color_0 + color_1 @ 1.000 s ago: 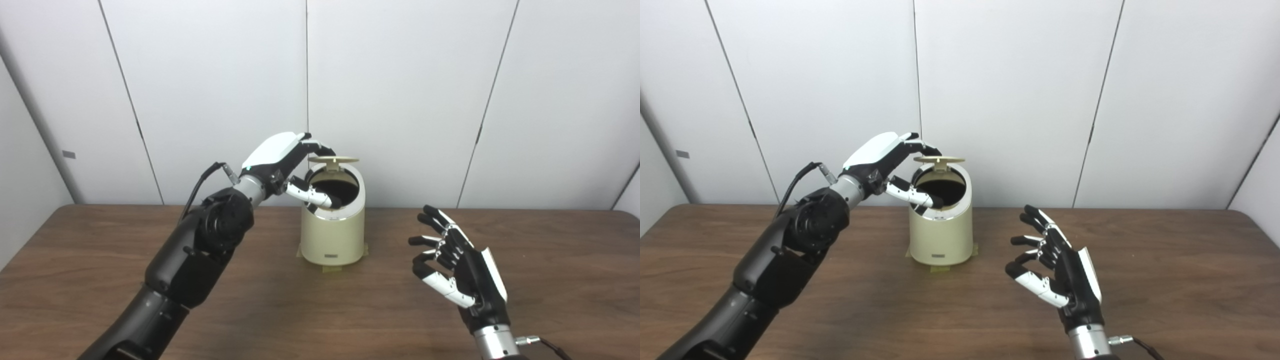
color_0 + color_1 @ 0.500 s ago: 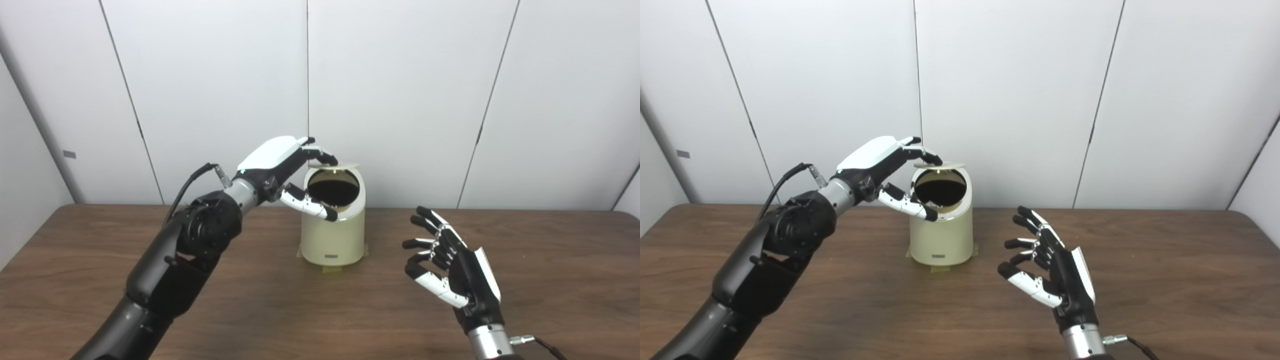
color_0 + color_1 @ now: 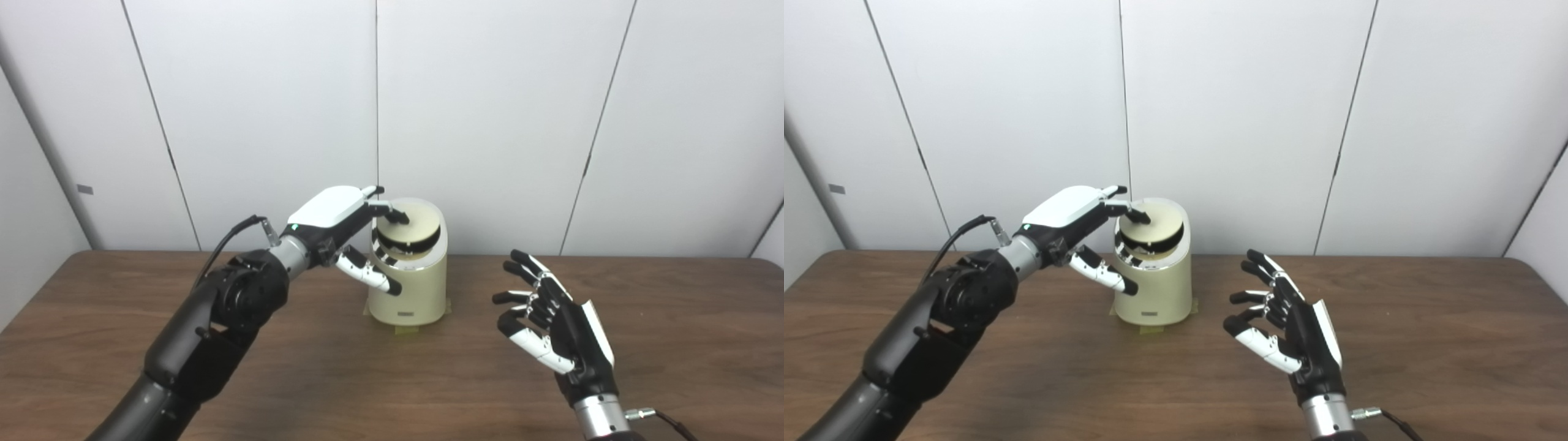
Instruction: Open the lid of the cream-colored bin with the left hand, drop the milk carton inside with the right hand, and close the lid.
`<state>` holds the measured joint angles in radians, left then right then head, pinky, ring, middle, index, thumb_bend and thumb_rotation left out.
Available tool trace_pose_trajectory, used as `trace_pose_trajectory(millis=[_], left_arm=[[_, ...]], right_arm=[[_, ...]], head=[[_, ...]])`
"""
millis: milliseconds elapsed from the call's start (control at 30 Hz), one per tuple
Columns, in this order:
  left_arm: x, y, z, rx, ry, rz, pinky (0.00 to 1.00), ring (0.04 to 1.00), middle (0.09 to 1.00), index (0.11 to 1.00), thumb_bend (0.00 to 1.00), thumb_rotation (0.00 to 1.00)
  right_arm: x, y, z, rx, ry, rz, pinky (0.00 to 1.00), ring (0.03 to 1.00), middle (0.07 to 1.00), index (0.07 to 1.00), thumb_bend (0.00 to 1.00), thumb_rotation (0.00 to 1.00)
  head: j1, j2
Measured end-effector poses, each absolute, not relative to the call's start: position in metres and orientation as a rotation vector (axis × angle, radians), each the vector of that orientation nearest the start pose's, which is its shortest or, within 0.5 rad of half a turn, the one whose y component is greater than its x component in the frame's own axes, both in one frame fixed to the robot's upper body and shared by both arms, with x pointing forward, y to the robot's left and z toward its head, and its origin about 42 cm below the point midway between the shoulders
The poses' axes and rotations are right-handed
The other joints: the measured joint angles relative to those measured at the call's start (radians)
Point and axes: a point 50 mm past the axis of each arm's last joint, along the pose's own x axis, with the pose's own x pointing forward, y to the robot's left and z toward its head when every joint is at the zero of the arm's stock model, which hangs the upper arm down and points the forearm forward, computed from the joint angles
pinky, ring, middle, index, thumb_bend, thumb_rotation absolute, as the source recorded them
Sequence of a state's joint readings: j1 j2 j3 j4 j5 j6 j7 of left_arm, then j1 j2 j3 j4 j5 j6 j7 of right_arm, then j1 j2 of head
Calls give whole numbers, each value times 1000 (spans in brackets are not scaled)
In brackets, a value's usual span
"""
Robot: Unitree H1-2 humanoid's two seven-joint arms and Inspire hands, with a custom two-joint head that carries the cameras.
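A: What is seen nearest on the brown wooden table (image 3: 257, 380)?

B: The right hand (image 3: 554, 334) is held up, fingers spread, empty.

A: And farther back?

B: The round cream-colored bin (image 3: 409, 288) is seen, its lid (image 3: 411, 223) almost down. The lid's edge is touched by the left hand (image 3: 343, 226), fingers apart.

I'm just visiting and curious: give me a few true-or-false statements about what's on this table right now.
1. The left hand has fingertips on the bin's lid. True.
2. The lid is fully shut. False: a dark gap shows under its front edge.
3. The right hand holds a milk carton. False: it is open and empty.
4. The cream-colored bin stands upright on the wooden table. True.
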<state>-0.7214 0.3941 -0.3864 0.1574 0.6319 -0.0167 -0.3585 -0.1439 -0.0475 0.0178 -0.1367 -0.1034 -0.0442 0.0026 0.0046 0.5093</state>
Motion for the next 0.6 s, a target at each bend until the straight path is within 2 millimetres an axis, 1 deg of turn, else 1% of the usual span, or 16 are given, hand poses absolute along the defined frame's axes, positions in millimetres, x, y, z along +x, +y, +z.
trace_pose_trajectory(millis=[67, 200, 267, 400, 600], left_arm=[[455, 183, 280, 1269, -427, -515, 1000, 988, 791, 785, 1000, 365], [453, 181, 277, 1316, -453, -513, 1000, 994, 801, 797, 1000, 377], [451, 181, 273, 1338, -455, -510, 1000, 999, 806, 804, 1000, 390], [447, 178, 268, 1376, -474, -493, 1000, 988, 796, 794, 997, 396], [444, 172, 263, 1434, -488, -477, 1000, 1000, 847, 839, 989, 419]], right_arm=[[321, -207, 181, -147, -330, 46, 474, 635, 840, 858, 794, 579], [320, -206, 184, -143, -339, 46, 477, 633, 841, 856, 796, 575], [321, -206, 184, -142, -337, 46, 463, 626, 840, 855, 796, 573], [321, -206, 184, -143, -335, 46, 457, 620, 833, 851, 801, 577], [320, -205, 186, -140, -325, 43, 465, 624, 832, 850, 815, 582]], head=[[-2, 5], [-2, 5], [-5, 8], [-5, 15], [-8, 20]])
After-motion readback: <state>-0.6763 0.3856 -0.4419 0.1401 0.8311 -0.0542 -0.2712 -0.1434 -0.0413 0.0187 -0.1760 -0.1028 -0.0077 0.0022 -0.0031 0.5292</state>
